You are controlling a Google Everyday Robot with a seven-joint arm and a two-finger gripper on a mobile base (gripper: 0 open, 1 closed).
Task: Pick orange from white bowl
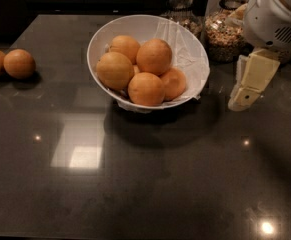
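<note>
The white bowl, lined with crinkled white paper, stands at the back middle of the dark table and holds several oranges. The deep-orange orange lies on top of the pile, towards the back. A paler, yellower one lies to its left. Two more lie in front. My gripper hangs cream-coloured from the white arm at the right. It is just outside the bowl's right rim, pointing down at the table and holding nothing that I can see.
Two loose oranges lie at the table's left edge. Two clear glass jars of grain stand behind the bowl at the back right, close to my arm. The dark glossy tabletop stretches towards the front.
</note>
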